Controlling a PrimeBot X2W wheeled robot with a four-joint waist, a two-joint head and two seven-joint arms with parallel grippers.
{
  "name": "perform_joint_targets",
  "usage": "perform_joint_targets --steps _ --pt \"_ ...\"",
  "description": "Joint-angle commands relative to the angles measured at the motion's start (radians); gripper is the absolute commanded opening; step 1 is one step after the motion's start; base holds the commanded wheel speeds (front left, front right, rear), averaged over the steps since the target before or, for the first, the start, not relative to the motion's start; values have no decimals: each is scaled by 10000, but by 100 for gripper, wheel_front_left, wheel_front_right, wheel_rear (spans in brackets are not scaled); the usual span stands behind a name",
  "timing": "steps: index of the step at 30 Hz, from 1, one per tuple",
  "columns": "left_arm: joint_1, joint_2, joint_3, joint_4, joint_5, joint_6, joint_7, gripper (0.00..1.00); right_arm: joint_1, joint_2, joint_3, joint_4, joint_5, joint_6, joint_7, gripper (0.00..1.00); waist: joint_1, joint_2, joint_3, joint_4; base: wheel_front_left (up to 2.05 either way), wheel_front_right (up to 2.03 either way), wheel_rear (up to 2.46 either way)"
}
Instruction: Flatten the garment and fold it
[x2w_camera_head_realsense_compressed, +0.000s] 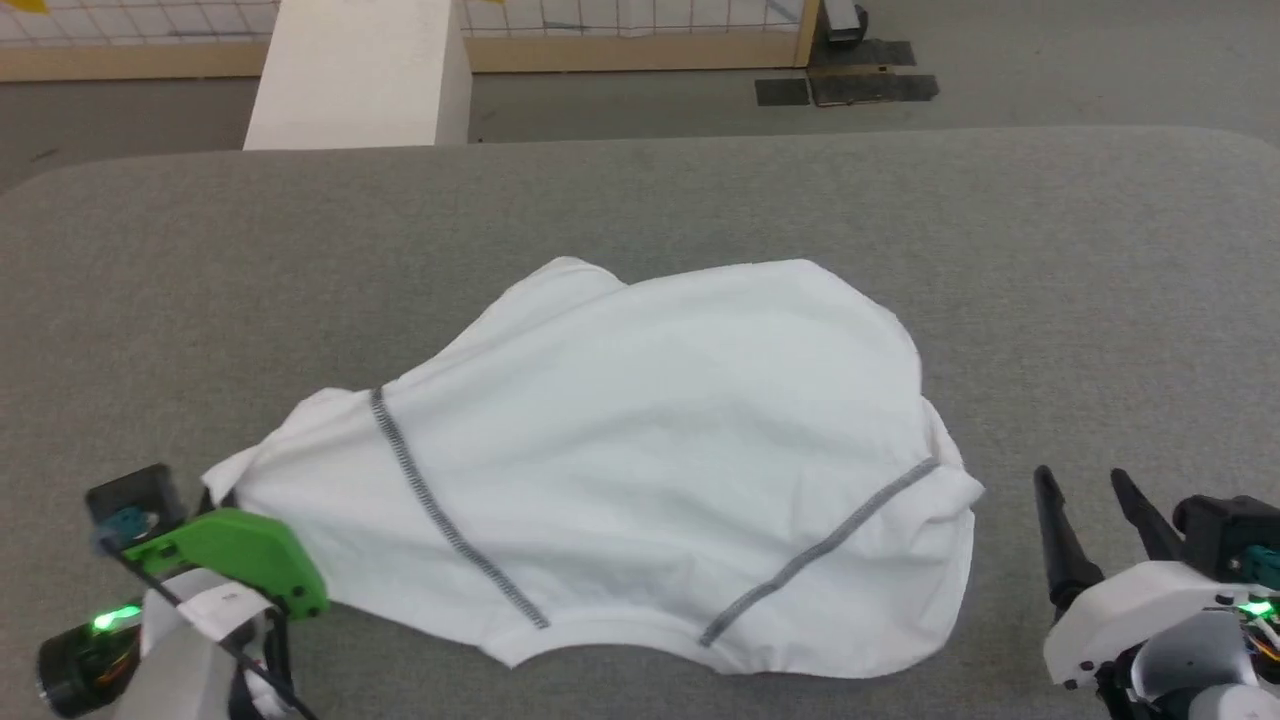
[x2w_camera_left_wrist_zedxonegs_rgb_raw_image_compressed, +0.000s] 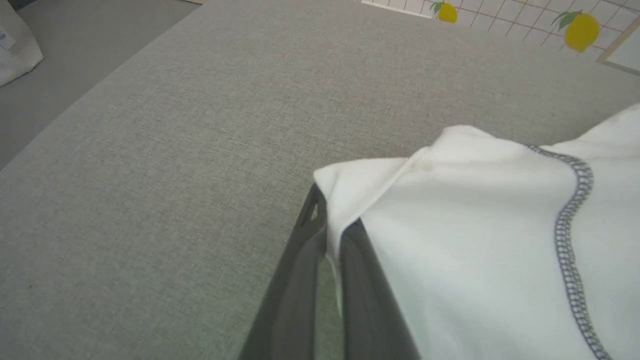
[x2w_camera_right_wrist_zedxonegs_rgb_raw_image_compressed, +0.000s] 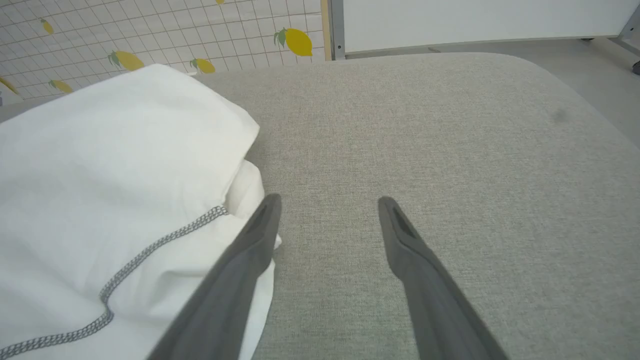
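- Clamped shut at the left gripper (x2w_camera_left_wrist_zedxonegs_rgb_raw_image_compressed: 334, 212), on a folded corner of the garment (x2w_camera_head_realsense_compressed: 640, 450), with cloth pinched between both dark fingers (x2w_camera_left_wrist_zedxonegs_rgb_raw_image_compressed: 295, 280).
- Spread wide at the right gripper (x2w_camera_right_wrist_zedxonegs_rgb_raw_image_compressed: 330, 202), with nothing between its jaws and tips well above the bare grey table (x2w_camera_head_realsense_compressed: 640, 190).
- Lies rightward of the left gripper's tips and leftward of the right gripper's. Long axis roughly across, from one gripper toward the other, with the collar edge on the grippers' near side and the body reaching ahead of them.
- Below and left of the right gripper's left finger: the bunched shoulder edge (x2w_camera_right_wrist_zedxonegs_rgb_raw_image_compressed: 250, 185). Not touching.
- Judged nearer for the next grab: the right arm, by a short shift leftward and down from its tips onto that edge.
- Hidden or unclear: both sleeves, probably tucked beneath the body; how many layers sit in the left pinch; the left fingertips in the head view, behind the green wrist cover (x2w_camera_head_realsense_compressed: 230, 555).
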Motion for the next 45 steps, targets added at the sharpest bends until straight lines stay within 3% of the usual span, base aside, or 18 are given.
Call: perform_joint_targets --steps 1,2,3,4,5,9,11,20,26,36,37,38,39,45 --pt "130 129 175 33 -153 94 -140 0 -146 -1 80 5 59 -15 39 100 0 0 108 163 0 0 0" --pt "137 98 358 41 -298 80 -323 0 -163 -1 140 12 63 -15 74 100 0 0 129 219 0 0 0" --pt "155 84 440 50 -351 57 -479 37 -172 -1 183 13 54 -15 95 100 0 0 136 259 0 0 0" --pt "202 59 449 74 -384 -19 -622 98 -171 -1 226 11 63 -15 116 100 0 0 140 314 0 0 0" --pt "245 10 472 96 -435 -69 -742 100 -164 -1 261 7 68 -15 131 100 0 0 138 349 0 0 0" --pt "476 -282 597 71 -531 -213 -1693 100 -94 -1 381 -50 49 -15 225 100 0 0 72 526 0 0 0" --pt "753 -697 777 -143 -703 -428 -2726 100 10 -1 481 -124 88 -15 340 100 0 0 -35 662 0 0 0" --pt "1432 -1099 133 -73 -451 -1472 -3214 100 254 -1 595 -393 153 -15 622 100 0 0 -223 1043 0 0 0" --pt "1105 -1203 -511 510 -585 -1854 -2129 100 332 -1 652 -469 157 -15 739 100 0 0 -262 1150 0 0 0" --pt "414 -1259 -759 1480 -1115 -1628 109 100 377 -1 969 -497 217 -15 910 100 0 0 -68 682 0 0 0" --pt "415 -1262 -768 1550 -1158 -1567 309 69 402 -1 986 -487 231 -15 951 100 0 0 -62 641 0 0 0" --pt "430 -1242 -785 1606 -1190 -1502 529 5 428 -1 1018 -477 239 -15 1017 100 0 0 -57 588 0 0 0" --pt "454 -1205 -811 1624 -1190 -1467 669 0 444 -1 1046 -460 247 -15 1089 100 0 0 -63 547 0 0 0" --pt "739 -972 -501 1177 -1078 -1120 104 0 888 -1 1339 -564 379 -15 1896 100 0 0 -154 502 0 0 0"
